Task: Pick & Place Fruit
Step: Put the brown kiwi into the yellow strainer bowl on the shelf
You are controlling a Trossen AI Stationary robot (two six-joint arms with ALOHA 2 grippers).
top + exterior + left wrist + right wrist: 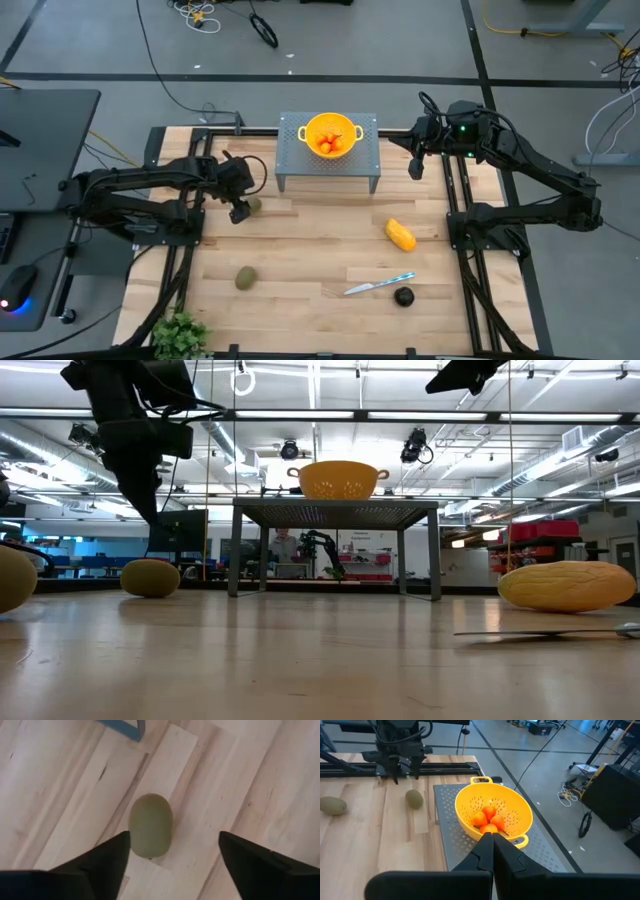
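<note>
Pale wooden planks spread beneath my left gripper [172,852], whose fingers stand wide apart and hold nothing. Between and just below them lies an olive-brown fruit [150,825], untouched on the table. I judge this the approach: next I must descend, straddle it and close. My right gripper [492,851], clenched and empty, waits raised beside the yellow bowl [517,802] with its small orange-red fruit [489,820].

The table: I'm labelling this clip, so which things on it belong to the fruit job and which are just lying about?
Job:
- olive-brown oval under the open left end effector
- second oval
- yellow-orange oblong
- dark round fruit
- orange-red fruit

Lying about:
- knife
- plant
</note>
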